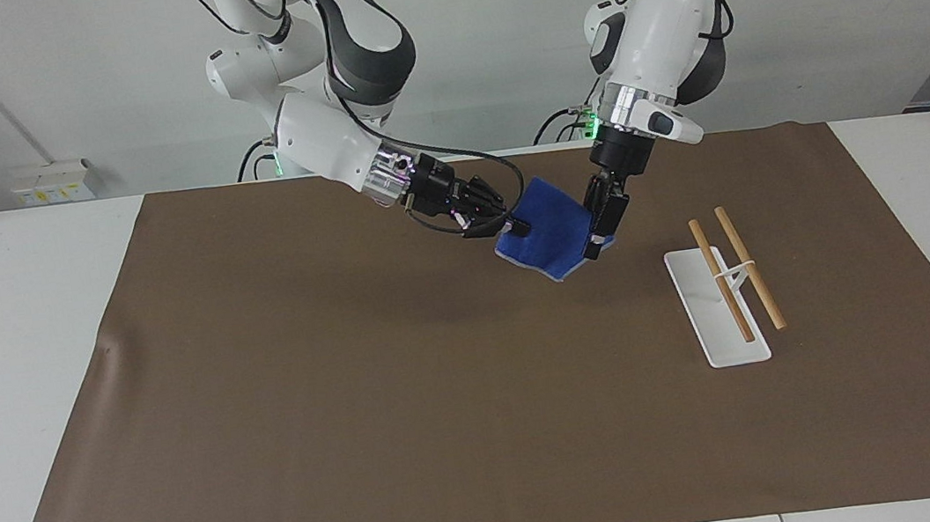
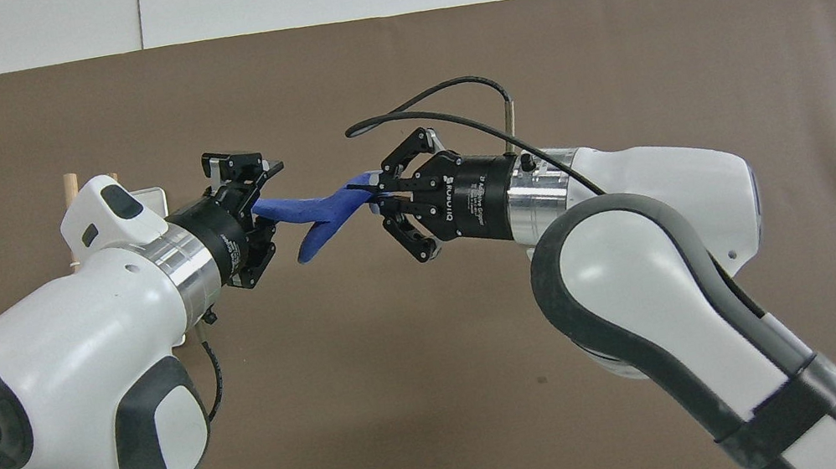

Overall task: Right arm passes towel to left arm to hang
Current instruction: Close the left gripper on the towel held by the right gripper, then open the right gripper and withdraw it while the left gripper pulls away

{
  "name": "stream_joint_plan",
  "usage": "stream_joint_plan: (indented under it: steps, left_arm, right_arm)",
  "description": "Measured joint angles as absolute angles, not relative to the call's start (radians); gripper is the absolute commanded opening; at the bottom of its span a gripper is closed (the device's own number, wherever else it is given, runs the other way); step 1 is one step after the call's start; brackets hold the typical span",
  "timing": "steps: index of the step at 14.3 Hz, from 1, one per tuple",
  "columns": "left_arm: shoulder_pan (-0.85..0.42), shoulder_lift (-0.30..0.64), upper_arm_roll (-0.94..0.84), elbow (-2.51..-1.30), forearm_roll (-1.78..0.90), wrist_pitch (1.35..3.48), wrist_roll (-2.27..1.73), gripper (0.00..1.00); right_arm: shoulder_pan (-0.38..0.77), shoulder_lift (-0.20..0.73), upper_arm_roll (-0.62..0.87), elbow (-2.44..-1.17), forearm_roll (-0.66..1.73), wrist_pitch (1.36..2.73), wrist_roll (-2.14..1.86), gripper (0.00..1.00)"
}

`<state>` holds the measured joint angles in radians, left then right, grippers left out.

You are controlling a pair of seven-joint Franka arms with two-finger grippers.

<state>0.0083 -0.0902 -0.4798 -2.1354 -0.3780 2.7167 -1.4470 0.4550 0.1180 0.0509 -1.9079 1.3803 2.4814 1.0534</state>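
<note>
I have the towel (image 1: 549, 233) up in the air between both arms, over the brown mat (image 1: 358, 398) — nearer the robots than the white rack (image 1: 717, 327) with its two wooden rods. The right pincer (image 1: 514, 226) is clamped on one edge. The left pincer (image 1: 601, 237) sits at the other edge; I cannot tell whether it has closed. Soft, light and floppy, I judge — an unheld corner droops, so grip well in from the hem.

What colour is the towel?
Bright blue, with a thin pale edge; the towel shows best in the facing view.
</note>
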Motion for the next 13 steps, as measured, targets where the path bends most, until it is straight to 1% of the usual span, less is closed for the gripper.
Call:
stream_joint_plan:
  steps: [1, 2, 6, 7, 8, 9, 12, 13]
  left_arm:
    - [0.009, -0.09, -0.479, -2.135, -0.378, 2.717, -1.428, 0.05]
    - [0.011, -0.09, -0.477, -2.135, -0.378, 2.717, -1.41, 0.0]
    - [0.022, -0.089, -0.46, -2.136, -0.378, 2.716, -1.287, 0.0]
    - [0.022, -0.087, -0.455, -2.136, -0.378, 2.716, -1.251, 0.0]
    - [0.022, -0.083, -0.45, -2.136, -0.378, 2.716, -1.218, 0.0]
    - [0.022, -0.078, -0.445, -2.136, -0.378, 2.716, -1.185, 0.0]
    - [0.031, -0.058, -0.401, -2.137, -0.378, 2.716, -1.103, 0.0]
    - [0.035, -0.054, -0.382, -2.137, -0.378, 2.717, -1.087, 0.0]
  right_arm:
    - [0.455, 0.118, 0.051, -1.908, 1.38, 2.481, 1.053, 0.0]
    - [0.455, 0.118, 0.051, -1.908, 1.38, 2.482, 1.053, 0.0]
    - [0.455, 0.118, 0.051, -1.908, 1.38, 2.481, 1.053, 0.0]
    - [0.456, 0.119, 0.052, -1.908, 1.38, 2.481, 1.053, 0.27]
    - [0.457, 0.12, 0.053, -1.908, 1.38, 2.481, 1.053, 0.76]
    - [0.457, 0.121, 0.053, -1.908, 1.38, 2.481, 1.046, 1.0]
    - [0.45, 0.12, 0.048, -1.914, 1.353, 2.482, 0.948, 1.0]
    - [0.447, 0.12, 0.044, -1.92, 1.29, 2.482, 0.907, 1.0]
